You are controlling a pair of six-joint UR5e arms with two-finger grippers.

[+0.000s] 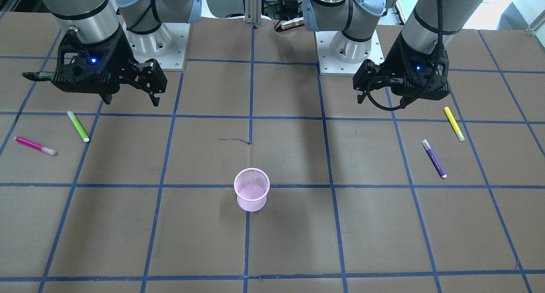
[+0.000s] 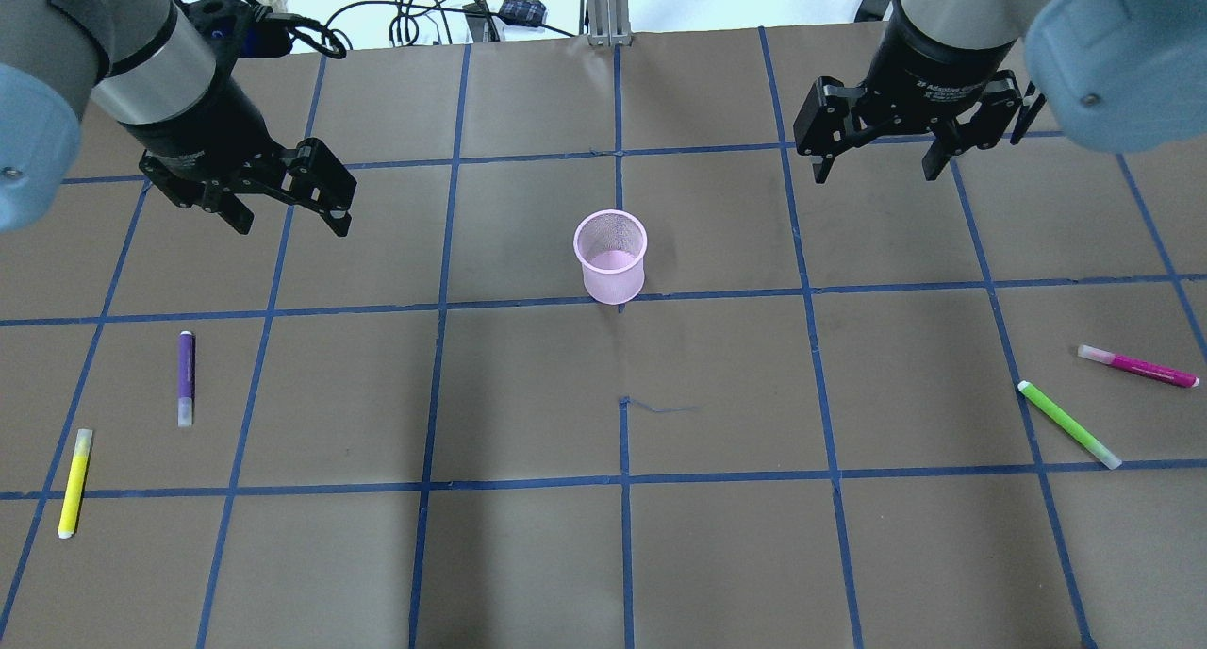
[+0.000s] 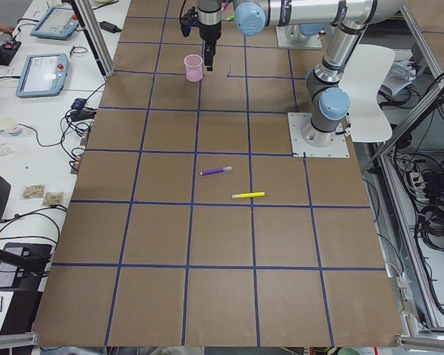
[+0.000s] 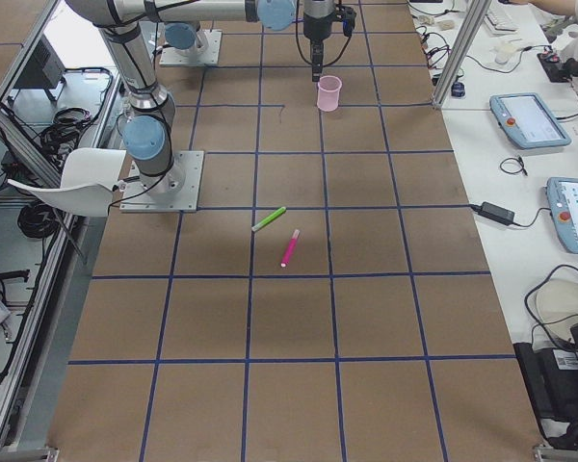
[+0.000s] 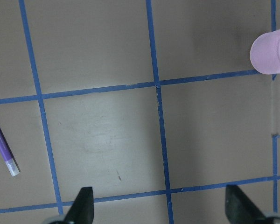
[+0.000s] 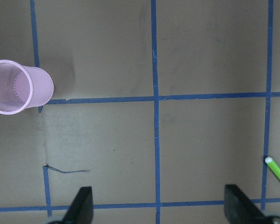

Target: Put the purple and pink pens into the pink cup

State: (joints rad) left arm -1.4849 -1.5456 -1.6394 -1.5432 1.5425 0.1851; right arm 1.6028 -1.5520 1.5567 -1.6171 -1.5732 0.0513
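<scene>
Overhead view: left gripper (image 2: 292,221) and right gripper (image 2: 875,170) hover, fingers apart. From the pink cup (image 2: 611,257), purple pen (image 2: 186,377) lies at 8 o'clock, pink pen (image 2: 1138,367) at 3. We judge both light, stiff, slick, so we would grasp mid-barrel.

Bright, even indoor light with soft shadows.
Light falls from above onto the table (image 1: 298,242). The cup (image 1: 251,195) throws only a faint, soft-edged shadow, and wide, blurred arm shadows cross the middle. The top right corner of the front-facing view is blown out white. The left wrist view has a pale sheen mid-table and dimmer corners. The jaws at the lower edge of both wrist views look soft.
</scene>
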